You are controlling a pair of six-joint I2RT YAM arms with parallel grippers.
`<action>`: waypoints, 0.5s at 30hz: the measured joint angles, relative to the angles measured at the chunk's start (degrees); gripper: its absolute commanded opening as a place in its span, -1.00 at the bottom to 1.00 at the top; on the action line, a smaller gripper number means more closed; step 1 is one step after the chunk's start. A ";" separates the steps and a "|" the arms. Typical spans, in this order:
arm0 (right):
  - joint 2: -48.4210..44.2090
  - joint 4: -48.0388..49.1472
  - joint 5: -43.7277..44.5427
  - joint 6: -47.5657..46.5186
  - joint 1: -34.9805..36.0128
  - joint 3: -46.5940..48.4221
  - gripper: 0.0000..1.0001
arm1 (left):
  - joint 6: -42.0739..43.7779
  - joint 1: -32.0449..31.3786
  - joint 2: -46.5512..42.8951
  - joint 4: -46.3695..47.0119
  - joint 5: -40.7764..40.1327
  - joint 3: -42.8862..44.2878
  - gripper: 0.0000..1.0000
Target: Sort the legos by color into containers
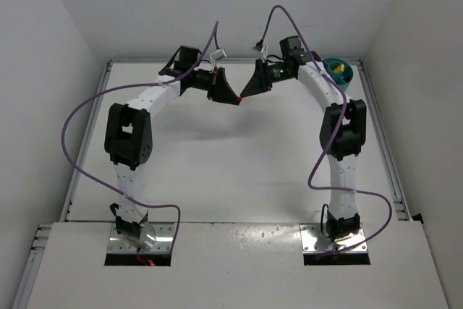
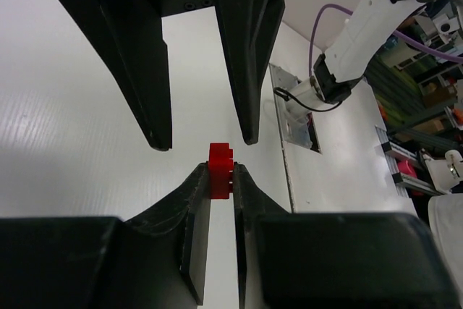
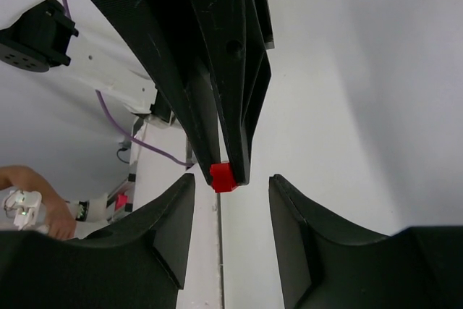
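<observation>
While both arms reach forward over the table (image 1: 217, 171) and bend inward at the wrist so their tips face each other, the left gripper (image 1: 233, 96) is clamped almost closed on one red lego (image 2: 220, 158), pinched at the very ends of its fingers (image 2: 195, 200) and jutting beyond them. Right gripper (image 1: 248, 90): jaws parted about halfway, holding nothing; the red lego lies just off its tips, in line with the gap between them, untouched. Teal container (image 1: 338, 72): well behind the right gripper, beside that arm, something yellow visible inside
</observation>
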 measured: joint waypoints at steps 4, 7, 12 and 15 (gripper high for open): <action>0.00 0.04 0.00 0.02 0.72 0.00 -0.11 | -0.02 0.09 0.31 0.07 0.48 0.39 -0.59; -0.02 0.07 0.00 -0.02 1.40 0.00 -0.13 | -0.02 0.22 0.85 0.09 0.57 0.94 -0.59; -0.02 0.04 0.26 -0.35 2.12 0.00 -0.24 | -0.09 0.44 0.92 0.00 1.18 0.98 -0.59; -0.02 0.02 0.50 -0.72 2.32 0.00 -0.37 | -0.22 0.63 0.92 0.02 1.62 0.98 -0.59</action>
